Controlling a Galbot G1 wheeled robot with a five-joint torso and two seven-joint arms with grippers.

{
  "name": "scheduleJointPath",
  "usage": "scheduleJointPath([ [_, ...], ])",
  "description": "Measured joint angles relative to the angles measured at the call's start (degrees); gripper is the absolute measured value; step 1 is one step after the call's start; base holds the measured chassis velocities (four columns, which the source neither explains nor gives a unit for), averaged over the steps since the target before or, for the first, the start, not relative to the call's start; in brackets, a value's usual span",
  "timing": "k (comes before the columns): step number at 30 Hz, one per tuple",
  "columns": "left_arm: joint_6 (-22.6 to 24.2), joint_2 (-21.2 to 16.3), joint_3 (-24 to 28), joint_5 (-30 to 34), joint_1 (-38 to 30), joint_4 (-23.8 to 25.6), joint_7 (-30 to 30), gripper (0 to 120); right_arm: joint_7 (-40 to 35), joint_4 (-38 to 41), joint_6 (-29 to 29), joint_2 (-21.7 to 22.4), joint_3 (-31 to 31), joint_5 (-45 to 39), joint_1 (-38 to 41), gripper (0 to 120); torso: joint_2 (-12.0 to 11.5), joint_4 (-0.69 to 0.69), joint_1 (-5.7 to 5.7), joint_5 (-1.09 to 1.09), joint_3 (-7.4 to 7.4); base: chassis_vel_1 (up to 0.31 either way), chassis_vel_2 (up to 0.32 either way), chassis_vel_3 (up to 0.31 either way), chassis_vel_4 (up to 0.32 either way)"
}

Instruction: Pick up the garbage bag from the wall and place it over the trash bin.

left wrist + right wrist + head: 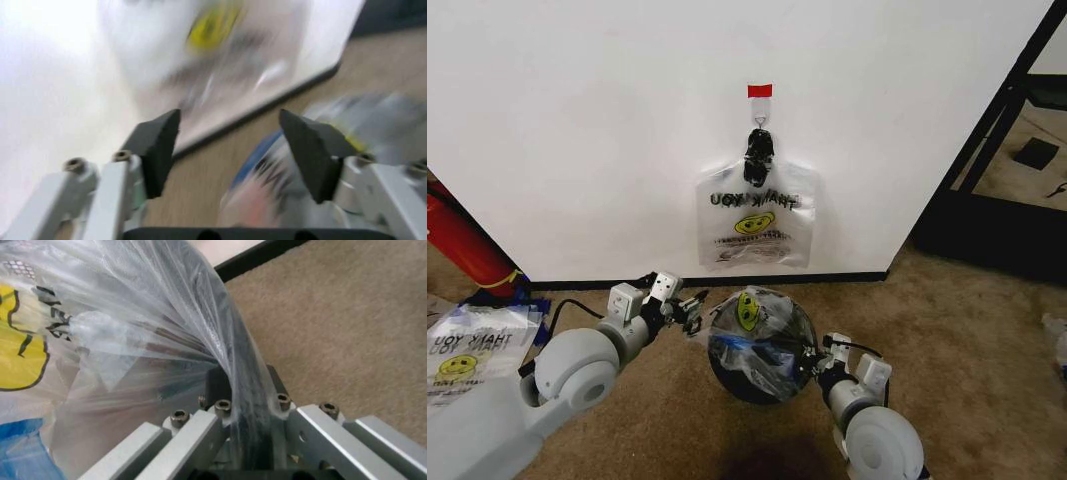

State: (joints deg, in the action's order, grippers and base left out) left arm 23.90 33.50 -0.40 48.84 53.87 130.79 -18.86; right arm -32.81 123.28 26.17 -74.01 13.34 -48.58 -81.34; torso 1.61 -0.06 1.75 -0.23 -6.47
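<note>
A garbage bag (pixel 749 335) is lying draped over the trash bin (pixel 762 385) on the carpet, below the wall (pixel 577 120). The right gripper (pixel 811 362) is pinching the bag's edge between closed fingers at the bin's rim. The left gripper (pixel 695 312) is hovering beside the bin's other side, fingers (pixel 160 145) spread wide and holding nothing.

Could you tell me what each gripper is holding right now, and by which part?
The right gripper pinches the garbage bag by its bunched edge at the trash bin rim. The left gripper is open, holding nothing.
</note>
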Motion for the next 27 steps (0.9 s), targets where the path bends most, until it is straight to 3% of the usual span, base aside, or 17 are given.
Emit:
scheduleJointPath([
  [2,-0.9,-0.2,0.7,-1.1,0.0,1.4,0.5,70,-0.1,0.0,0.0,0.0,0.1,0.1,0.1,0,0.0,0.00,0.00,0.00,0.00,0.000,0.000,0.000,0.000],
  [6,0.4,-0.8,6.0,-2.9,-1.4,8.1,3.3,86,-0.2,-0.4,0.1,0.4,0.1,2.1,0.5,0,0.0,0.02,0.00,0.01,0.01,0.000,0.000,0.000,0.000],
  [7,1.5,-0.6,7.4,-3.0,-2.2,8.8,4.3,93,-0.3,-0.6,0.2,0.4,-0.1,2.7,0.7,0,0.0,0.00,0.00,0.01,0.00,0.000,0.000,0.000,0.000],
  [11,3.5,-0.9,9.9,-3.0,-3.1,9.3,5.8,99,-0.3,-1.0,0.4,0.5,-1.1,3.3,1.3,0,0.0,0.01,0.00,0.00,0.00,0.000,0.000,0.000,0.000],
  [13,4.3,-1.1,12.5,-2.2,-4.6,8.9,6.0,98,-0.3,-1.0,0.5,0.6,-1.5,3.5,1.5,0,0.0,0.05,0.00,0.01,0.00,0.000,0.000,0.000,0.000],
  [15,5.5,-0.6,17.3,-0.7,-7.9,7.3,5.7,96,-0.2,-1.0,0.6,0.7,-1.6,3.7,1.3,0,0.0,0.01,0.00,0.00,0.00,0.000,0.000,0.000,0.000],
  [17,5.8,-0.2,18.7,-0.7,-9.0,6.4,5.7,95,-0.2,-0.9,0.6,0.7,-1.6,3.7,1.3,0,0.0,-0.01,0.00,0.00,0.00,0.000,0.000,0.000,0.000],
  [20,6.8,2.9,24.3,-0.8,-12.9,2.3,4.3,91,-0.2,-0.5,0.6,0.7,-1.6,3.8,1.1,0,0.0,0.01,0.00,-0.01,0.00,0.000,0.000,0.000,0.000],
  [27,7.9,4.8,27.5,0.1,-16.6,-1.9,2.1,76,-0.4,-0.1,0.8,1.0,-1.6,3.5,1.1,0,0.0,0.01,0.00,0.01,0.00,0.000,0.000,0.000,0.000],
])
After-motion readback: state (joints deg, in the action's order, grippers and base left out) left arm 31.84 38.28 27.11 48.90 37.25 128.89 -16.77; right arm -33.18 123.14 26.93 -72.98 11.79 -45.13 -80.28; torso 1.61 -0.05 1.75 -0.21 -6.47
